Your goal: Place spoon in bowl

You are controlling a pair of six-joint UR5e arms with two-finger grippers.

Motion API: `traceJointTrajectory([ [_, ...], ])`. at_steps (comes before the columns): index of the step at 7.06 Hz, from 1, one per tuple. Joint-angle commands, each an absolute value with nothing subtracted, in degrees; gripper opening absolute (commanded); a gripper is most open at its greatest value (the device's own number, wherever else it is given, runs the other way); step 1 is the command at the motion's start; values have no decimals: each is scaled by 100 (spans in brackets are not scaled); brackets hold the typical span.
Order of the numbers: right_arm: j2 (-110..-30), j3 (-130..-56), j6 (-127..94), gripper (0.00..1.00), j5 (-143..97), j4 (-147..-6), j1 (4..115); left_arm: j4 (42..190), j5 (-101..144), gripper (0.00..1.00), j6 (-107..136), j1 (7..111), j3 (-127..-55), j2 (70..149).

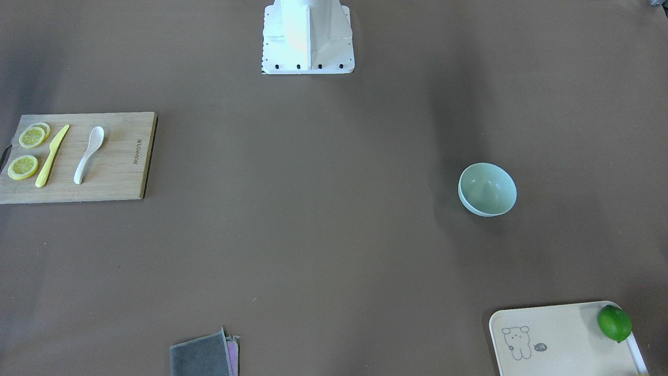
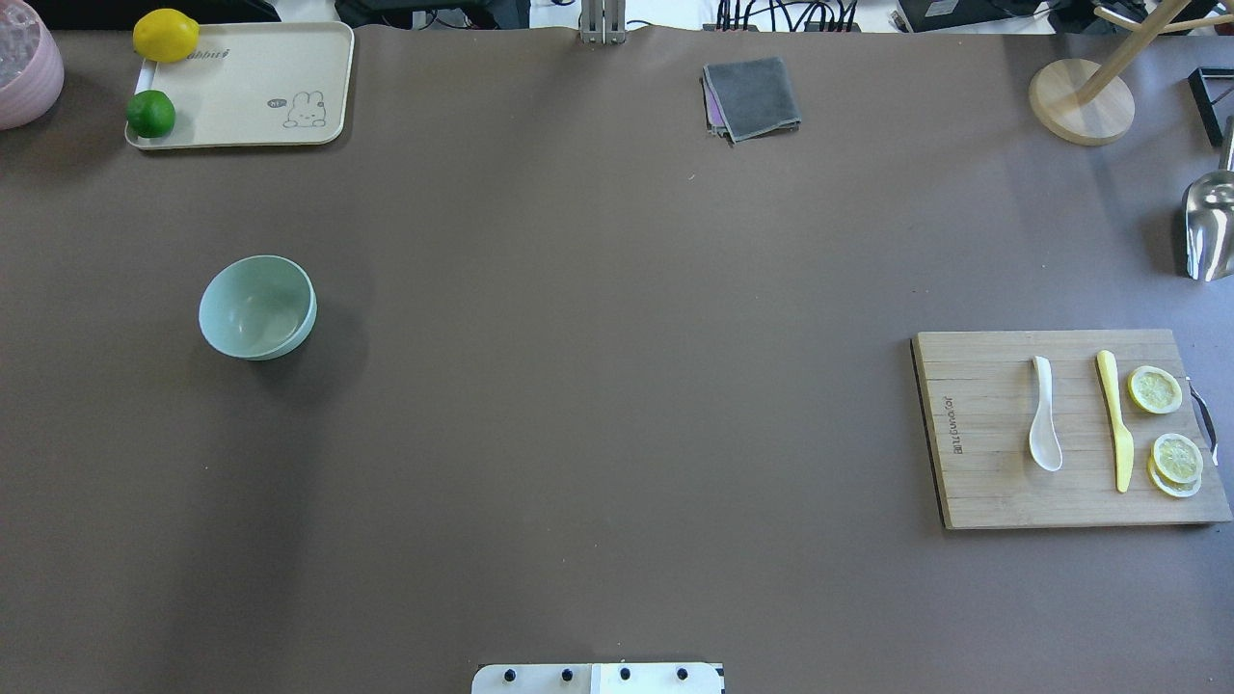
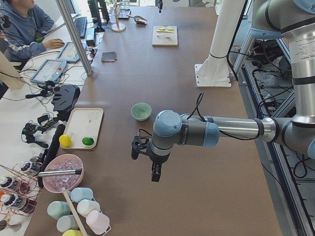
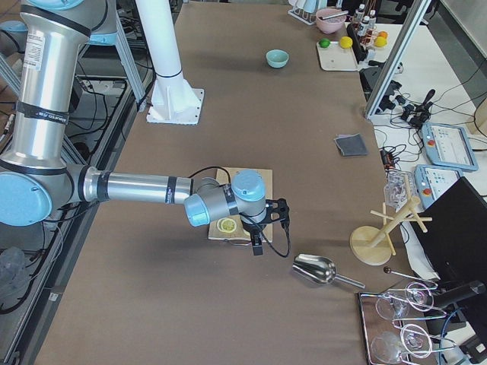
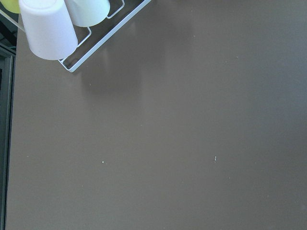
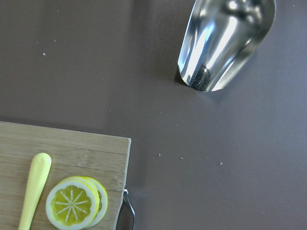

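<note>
The white spoon (image 1: 87,154) lies on a wooden cutting board (image 1: 120,172), scoop toward the robot, beside a yellow knife (image 1: 51,155). It also shows in the overhead view (image 2: 1043,427). The mint-green bowl (image 1: 487,189) stands upright and empty on the brown table, far across from the spoon; it also shows in the overhead view (image 2: 256,306). My left gripper (image 3: 155,174) hangs above the table past the bowl, near the table's left end. My right gripper (image 4: 257,247) hovers over the board's outer edge. Both show only in side views, so I cannot tell their state.
Lemon slices (image 2: 1155,389) lie on the board. A metal scoop (image 6: 223,43) lies beyond the board. A cream tray (image 2: 241,87) holds a lime (image 2: 150,114) and a lemon (image 2: 166,35). A grey cloth (image 2: 751,98) and a wooden stand (image 2: 1080,101) sit at the far edge.
</note>
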State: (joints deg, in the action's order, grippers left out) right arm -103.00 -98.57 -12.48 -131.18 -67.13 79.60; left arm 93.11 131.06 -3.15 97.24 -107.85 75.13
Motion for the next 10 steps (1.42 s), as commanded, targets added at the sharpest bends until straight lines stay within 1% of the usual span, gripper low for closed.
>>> traceJointTrajectory([
  [1, -10310, -9870, -1196, 100, -13236, -6697, 7963, 9360, 13688, 98, -299, 9729, -10741, 7497],
  [3, -10292, -9888, -1195, 100, -13236, -6689, 7963, 9580, 13720, 98, -255, 9729, -10731, 7427],
  [5, -10292, -10097, -1256, 100, -13394, -6706, 7928, 9632, 13763, 97, 261, 9660, -10775, 7505],
  [7, -10292, -10282, -1588, 100, -13412, -6715, 7780, 10105, 13764, 98, 456, 9309, -10741, 7558],
  [8, -10275, -10422, -1930, 100, -13386, -6715, 7517, 10508, 13781, 98, 1214, 9020, -10758, 7567],
  [9, -10214, -10476, -2151, 100, -13386, -6706, 7375, 11295, 13703, 97, 2518, 8295, -10749, 7741],
  [10, -10187, -10598, -2258, 100, -13351, -6706, 7200, 11555, 13580, 96, 3384, 7601, -10732, 7978],
])
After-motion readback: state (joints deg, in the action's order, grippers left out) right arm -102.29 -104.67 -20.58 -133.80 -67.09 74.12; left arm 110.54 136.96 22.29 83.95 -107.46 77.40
